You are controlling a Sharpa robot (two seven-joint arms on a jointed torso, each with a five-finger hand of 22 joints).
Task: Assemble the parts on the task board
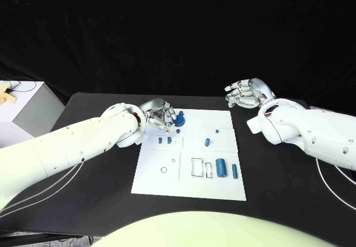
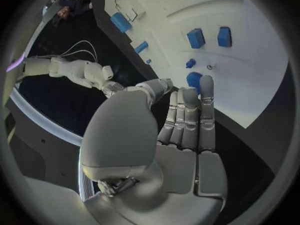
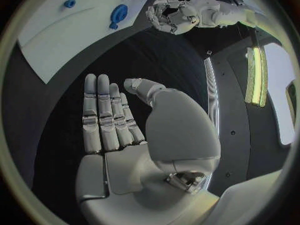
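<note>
Parts (image 1: 220, 165): approx 8 blue on task board (image 1: 156, 180); 2 hands.

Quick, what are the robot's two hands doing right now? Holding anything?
Left hand: holds nothing, fingers part-curled, reaching at a blue part on the task board.
Right hand: open, empty, off the board.

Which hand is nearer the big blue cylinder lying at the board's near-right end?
Left. The left hand sits over the task board's far-left corner, diagonally across from the big blue cylinder. The right hand hovers off the board, beyond its far-right corner.
</note>
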